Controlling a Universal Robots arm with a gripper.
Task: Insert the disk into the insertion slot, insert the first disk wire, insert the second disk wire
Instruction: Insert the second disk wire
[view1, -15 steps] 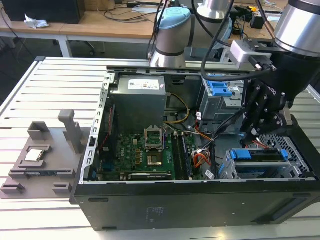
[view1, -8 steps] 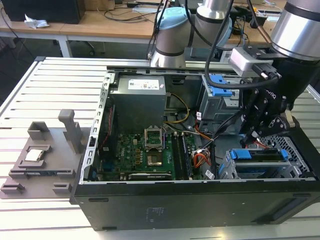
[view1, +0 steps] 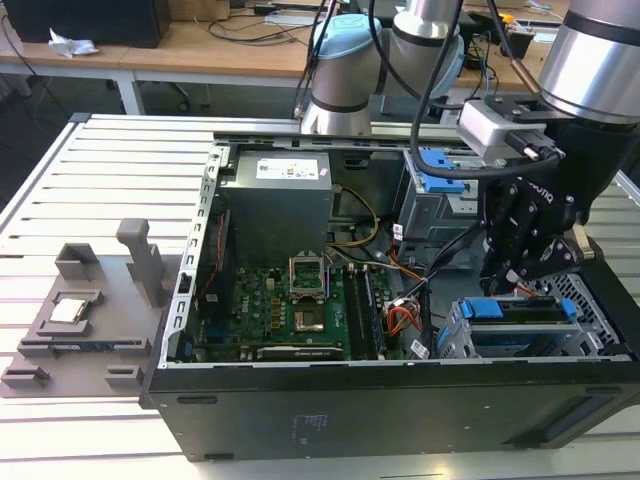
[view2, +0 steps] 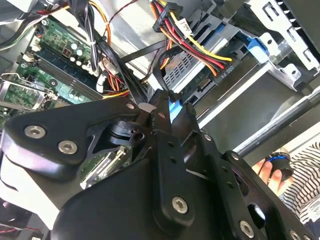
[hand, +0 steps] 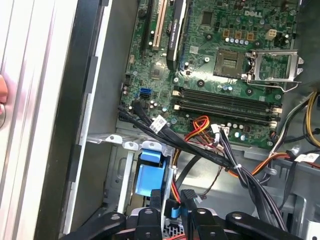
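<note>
At the exterior view's right, we saw the black gripper (view1: 524, 282) part open around a wire connector (view2: 173, 109) above the blue-framed silver disk (view1: 520, 312), seated in the perforated silver-grey insertion slot (view1: 590, 300).

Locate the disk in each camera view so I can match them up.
Exterior view: the disk sits in the insertion slot, in the case's near corner on the exterior view's right.
Second wrist view: the disk shows its connector end, with coloured wires running to it.
First wrist view: its blue carrier is beside the case wall.
Shared landmark: the green motherboard.
</note>
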